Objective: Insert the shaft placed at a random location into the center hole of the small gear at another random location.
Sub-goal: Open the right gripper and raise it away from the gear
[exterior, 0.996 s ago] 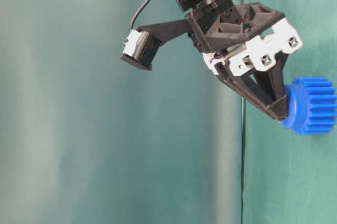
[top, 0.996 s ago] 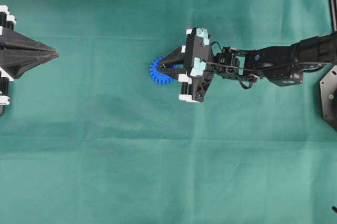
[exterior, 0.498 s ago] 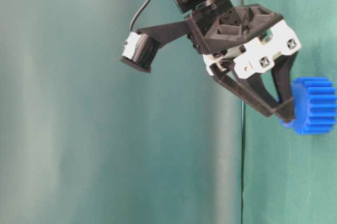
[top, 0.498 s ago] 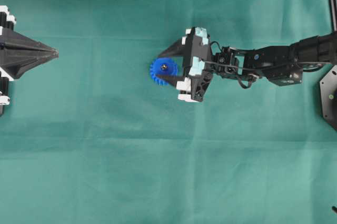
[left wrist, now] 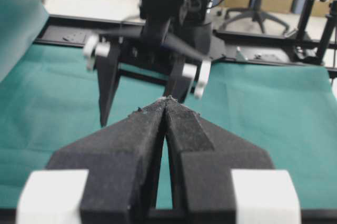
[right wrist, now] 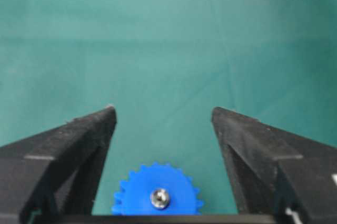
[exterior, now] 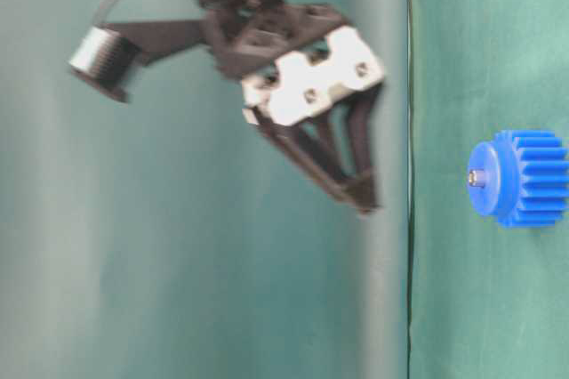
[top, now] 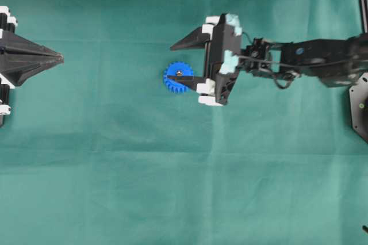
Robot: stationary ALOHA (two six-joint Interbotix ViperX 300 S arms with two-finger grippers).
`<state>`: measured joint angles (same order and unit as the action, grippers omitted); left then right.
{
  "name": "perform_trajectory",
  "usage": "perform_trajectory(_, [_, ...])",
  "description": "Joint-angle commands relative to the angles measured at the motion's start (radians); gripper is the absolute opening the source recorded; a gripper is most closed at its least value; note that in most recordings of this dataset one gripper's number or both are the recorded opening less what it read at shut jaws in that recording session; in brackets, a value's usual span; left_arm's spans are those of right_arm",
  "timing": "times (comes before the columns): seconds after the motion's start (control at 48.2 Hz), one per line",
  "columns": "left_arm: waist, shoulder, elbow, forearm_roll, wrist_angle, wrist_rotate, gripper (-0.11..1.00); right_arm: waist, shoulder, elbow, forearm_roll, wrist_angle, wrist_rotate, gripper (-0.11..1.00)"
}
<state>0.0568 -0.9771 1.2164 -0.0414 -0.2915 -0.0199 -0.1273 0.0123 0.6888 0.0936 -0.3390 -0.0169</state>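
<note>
From overhead, the small gear [top: 177, 77] lay mid-cloth with the shaft [top: 179, 73] seated in its hub, the right gripper [top: 172, 61] gaped wide and empty, and at table level it hung clear, so a straight retreat looked wisest.

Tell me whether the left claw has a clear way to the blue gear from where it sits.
Probably yes: only bare green cloth lies between the shut left claw and the small gear. The open right claw hangs above it, though.
</note>
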Motion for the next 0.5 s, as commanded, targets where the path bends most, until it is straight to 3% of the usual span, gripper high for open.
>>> perform_trajectory(0.0, [0.003,0.003,-0.012,-0.002,-0.006,0.000,-0.01,0.000,-0.074,-0.023,-0.003,0.032,-0.002,0.87])
perform_trajectory(0.228, [0.002,0.003,-0.011,-0.002,-0.005,0.000,-0.01,0.002,-0.120,0.005,-0.002,0.084,0.003,0.87])
perform_trajectory(0.477, [0.003,0.002,-0.011,-0.002,-0.003,0.002,-0.01,0.003,-0.255,0.114,0.009,0.107,0.015,0.87])
